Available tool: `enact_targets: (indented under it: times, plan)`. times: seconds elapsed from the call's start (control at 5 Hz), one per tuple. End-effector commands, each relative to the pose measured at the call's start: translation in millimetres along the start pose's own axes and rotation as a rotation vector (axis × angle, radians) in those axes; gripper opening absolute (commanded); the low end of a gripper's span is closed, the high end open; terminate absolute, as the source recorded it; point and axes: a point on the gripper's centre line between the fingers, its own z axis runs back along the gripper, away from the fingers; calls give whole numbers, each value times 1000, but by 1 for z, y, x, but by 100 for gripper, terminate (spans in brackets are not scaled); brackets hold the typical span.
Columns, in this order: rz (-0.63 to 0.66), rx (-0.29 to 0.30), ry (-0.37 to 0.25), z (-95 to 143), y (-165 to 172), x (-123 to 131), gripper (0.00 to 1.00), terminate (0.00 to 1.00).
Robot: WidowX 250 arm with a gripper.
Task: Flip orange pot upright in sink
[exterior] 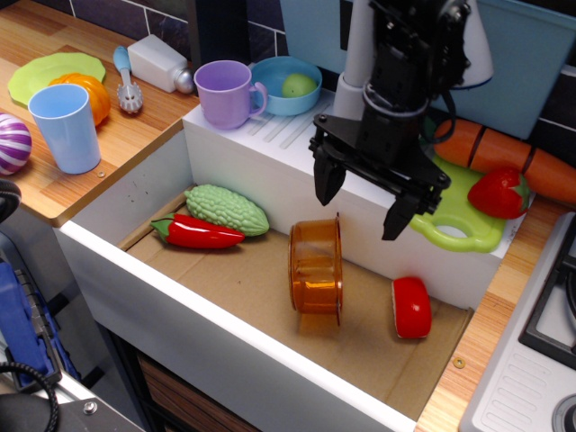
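The orange pot (316,268) is translucent and lies on its side on the brown floor of the white sink (234,301), near the middle. My black gripper (360,205) hangs open and empty above the sink's back wall, just above and slightly right of the pot, not touching it. Its two fingers (325,180) point down, spread wider than the pot.
In the sink lie a green bumpy gourd (227,209), a red chili (198,232) and a red piece (411,307). On the rim sit a purple cup (225,93), blue bowl (282,83), green board (457,211), strawberry (498,192) and carrot (504,151). A stovetop (549,315) stands at right.
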Motion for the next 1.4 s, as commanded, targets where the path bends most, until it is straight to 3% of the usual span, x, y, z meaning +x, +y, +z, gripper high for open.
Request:
enact_targets:
  times: [0.0,0.6,1.2]
  plan:
    - [-25,87,-34,-1,-2,10,100,0]
    - [-47,162,-24,-21,-12,15,100,0]
    - [-116,225,7,-40,0,3,100,0]
